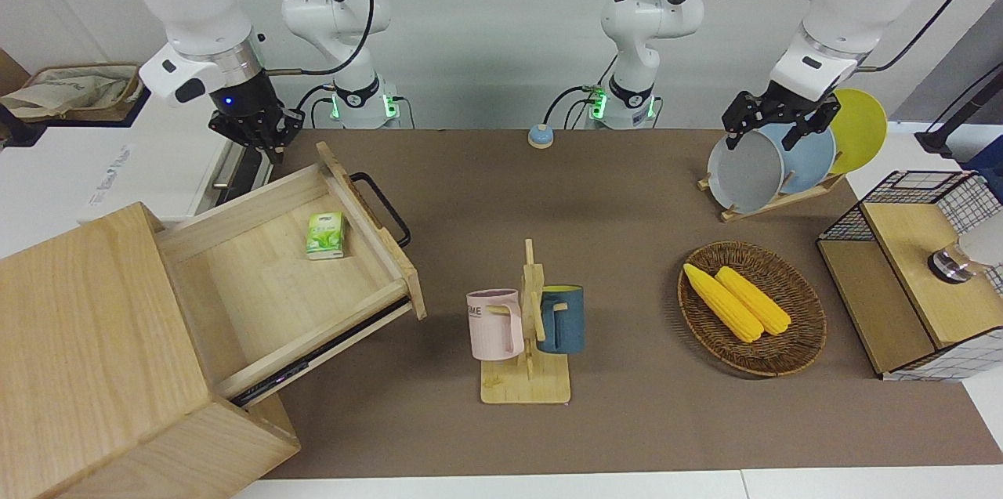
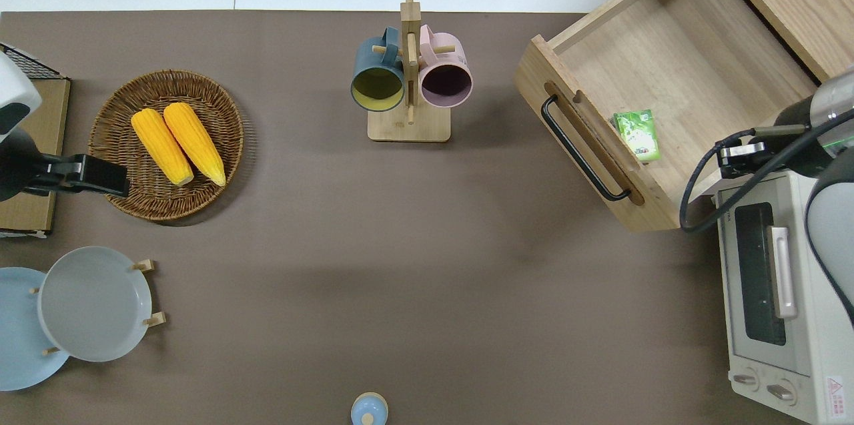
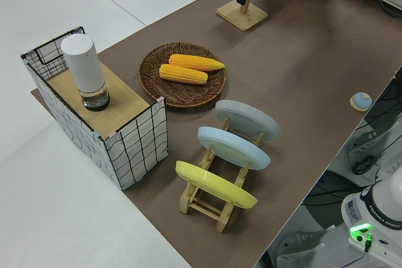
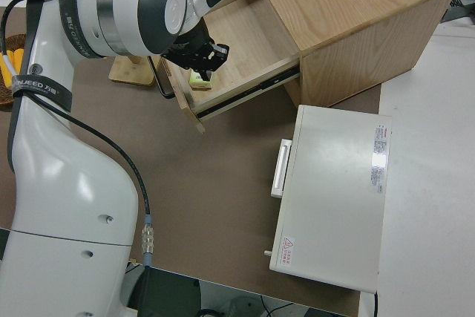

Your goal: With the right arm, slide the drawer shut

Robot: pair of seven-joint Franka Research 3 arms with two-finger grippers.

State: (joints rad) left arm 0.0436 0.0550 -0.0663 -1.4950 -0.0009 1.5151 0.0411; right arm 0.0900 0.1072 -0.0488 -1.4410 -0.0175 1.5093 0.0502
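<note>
The light-wood drawer [image 1: 258, 287] stands pulled far out of the pale wooden cabinet [image 1: 86, 342], its black loop handle [image 1: 382, 205] toward the table's middle. A small green packet [image 1: 325, 235] lies inside it. The drawer [image 2: 674, 65], handle [image 2: 580, 148] and packet [image 2: 637, 135] also show in the overhead view. My right gripper [image 1: 255, 137] hangs over the drawer's side wall nearest the robots [image 2: 734, 157], next to the toaster oven's corner, touching nothing I can see. It also shows in the right side view [image 4: 208, 57]. The left arm is parked.
A white toaster oven [image 2: 780, 291] stands beside the drawer, nearer the robots. A mug rack [image 1: 526, 327] with two mugs is mid-table. A wicker basket [image 1: 807, 319] of corn, a plate rack [image 1: 772, 201] and a wire-grid box [image 1: 917, 272] lie toward the left arm's end, a blue bell at the middle of the table's edge nearest the robots.
</note>
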